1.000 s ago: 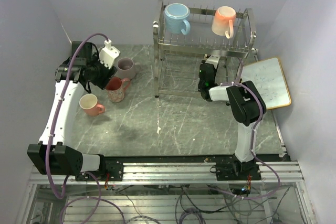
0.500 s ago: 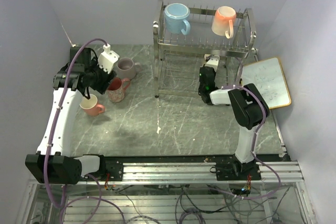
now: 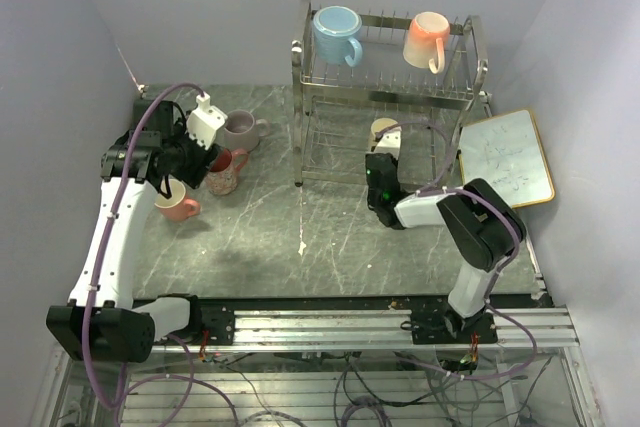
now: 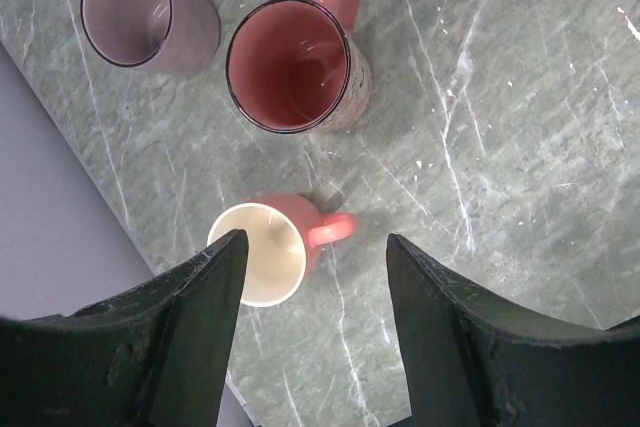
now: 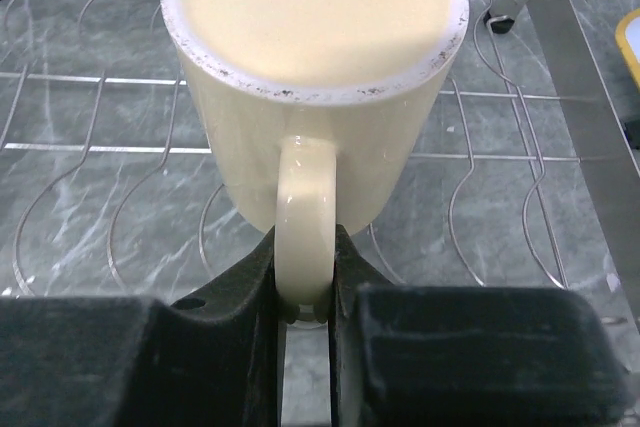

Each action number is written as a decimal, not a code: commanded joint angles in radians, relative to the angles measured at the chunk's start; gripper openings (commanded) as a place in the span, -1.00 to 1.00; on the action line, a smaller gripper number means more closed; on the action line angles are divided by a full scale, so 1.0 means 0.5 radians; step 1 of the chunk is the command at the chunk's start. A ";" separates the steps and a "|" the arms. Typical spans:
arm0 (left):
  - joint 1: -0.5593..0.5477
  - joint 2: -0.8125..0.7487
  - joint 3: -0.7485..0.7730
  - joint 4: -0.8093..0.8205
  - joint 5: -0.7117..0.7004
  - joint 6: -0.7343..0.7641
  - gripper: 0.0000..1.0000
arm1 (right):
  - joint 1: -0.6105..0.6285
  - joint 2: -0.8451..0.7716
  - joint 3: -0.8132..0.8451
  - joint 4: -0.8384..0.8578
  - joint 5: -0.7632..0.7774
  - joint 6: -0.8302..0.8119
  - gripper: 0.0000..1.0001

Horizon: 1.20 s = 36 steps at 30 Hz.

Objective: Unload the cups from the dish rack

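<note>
The chrome dish rack (image 3: 305,97) stands at the back, with a light blue mug (image 3: 337,35) and a peach mug (image 3: 428,39) on its top tier. My right gripper (image 3: 384,152) is shut on the handle of a pale yellow mug (image 5: 315,77), held upside down over the wires of the lower tier (image 5: 80,157). My left gripper (image 4: 315,287) is open and empty above a salmon mug (image 4: 270,252). A red-pink patterned mug (image 4: 295,67) and two mauve mugs (image 4: 145,15) stand beside it on the table. In the top view the left gripper (image 3: 205,152) hovers over this group.
A gold-framed whiteboard (image 3: 508,157) lies right of the rack. The left wall (image 4: 60,277) runs close to the salmon mug. The rack's front posts (image 3: 298,117) and side frame (image 5: 580,97) flank the right gripper. Grey marble table (image 3: 330,237) lies between the arms.
My right gripper has drawn back to the left and towards the near edge with the pale yellow mug, which now shows. My left gripper has shifted slightly nearer over the mugs.
</note>
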 commanded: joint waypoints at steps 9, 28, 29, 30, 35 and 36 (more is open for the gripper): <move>-0.006 -0.034 -0.006 -0.017 0.048 -0.051 0.36 | 0.211 -0.520 -0.164 0.082 0.209 0.048 -1.00; -0.006 -0.307 -0.289 0.130 0.224 0.148 0.65 | 0.429 -1.407 -0.250 -0.938 -0.207 0.997 -1.00; -0.006 -0.330 -0.306 0.131 0.262 0.178 0.66 | 0.444 -1.448 -0.258 -0.983 -0.285 1.088 -1.00; -0.006 -0.355 -0.322 0.131 0.290 0.208 0.67 | 0.456 -1.479 -0.267 -1.021 -0.355 1.178 -1.00; -0.006 -0.446 -0.366 0.160 0.381 0.282 0.67 | 0.495 -1.644 -0.355 -1.067 -0.700 1.699 -1.00; -0.006 -0.458 -0.364 0.170 0.402 0.279 0.67 | 0.509 -1.663 -0.386 -1.009 -0.765 1.830 -1.00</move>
